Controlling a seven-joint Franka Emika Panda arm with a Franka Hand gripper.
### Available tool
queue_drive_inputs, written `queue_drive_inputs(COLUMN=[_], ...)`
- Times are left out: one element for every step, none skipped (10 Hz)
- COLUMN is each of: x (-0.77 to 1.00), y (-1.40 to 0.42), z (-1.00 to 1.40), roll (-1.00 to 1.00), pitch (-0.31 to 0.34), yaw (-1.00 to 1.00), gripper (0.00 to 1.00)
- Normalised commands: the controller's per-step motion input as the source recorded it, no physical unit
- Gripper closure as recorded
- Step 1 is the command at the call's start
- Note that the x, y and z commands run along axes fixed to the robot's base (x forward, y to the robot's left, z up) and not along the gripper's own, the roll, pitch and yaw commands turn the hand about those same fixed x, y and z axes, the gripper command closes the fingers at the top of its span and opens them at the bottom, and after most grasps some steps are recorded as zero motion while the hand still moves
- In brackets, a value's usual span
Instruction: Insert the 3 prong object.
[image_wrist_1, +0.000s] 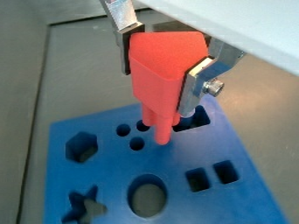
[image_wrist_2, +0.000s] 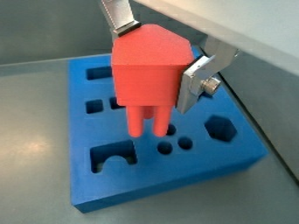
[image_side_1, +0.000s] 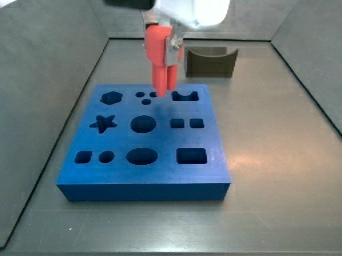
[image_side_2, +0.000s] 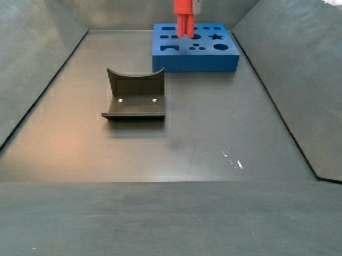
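Note:
My gripper (image_wrist_1: 158, 79) is shut on the red 3 prong object (image_wrist_1: 162, 74), gripping its body with the prongs pointing down. It hangs just above the blue block (image_wrist_1: 140, 179) with shaped holes, beside the group of small round holes (image_wrist_1: 132, 136). In a wrist view the prongs (image_wrist_2: 145, 118) end close beside the small round holes (image_wrist_2: 176, 144). In a side view the red piece (image_side_1: 162, 55) stands upright over the far middle of the blue block (image_side_1: 147, 140). It also shows in a side view (image_side_2: 185, 20) above the block (image_side_2: 197, 50).
The dark olive curved holder (image_side_2: 134, 95) sits on the grey floor away from the block, also in a side view (image_side_1: 211, 62). Grey walls enclose the floor. The block has star, hexagon, round, square and arch holes.

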Motion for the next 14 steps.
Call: queue_drive_inputs(x=[-0.18,-0.24,-0.28,-0.31,-0.36,-0.38,-0.33,-0.06,0.25,0.37,0.39,0.05,-0.02,-0.14], y=[0.29,0.05,0.03,0.03,0.00,0.00,0.00,-0.03,-0.13,-0.06,-0.02,0.00,0.00,0.00], z=[-0.19,-0.34,-0.27,-0.21,-0.23,-0.17,-0.15,-0.12,-0.20,-0.25,-0.24,-0.23,-0.28,-0.33], roll=[0.02,0.00,0.00,0.06,0.04,0.11,0.12,0.04,0.03,0.07,0.08,0.10,0.09,0.09], pitch=[-0.084,-0.130,-0.080,-0.021,-0.036,-0.020,-0.006,0.000,0.030,0.069,0.086,0.003,-0.040,-0.096], yaw=[0.00,0.25,0.37,0.35,0.38,0.33,0.31,0.25,0.03,0.00,0.00,0.07,0.23,0.28], gripper=[1.00,1.00,1.00,1.00,1.00,1.00,1.00,1.00,1.00,1.00,1.00,1.00,1.00,1.00])
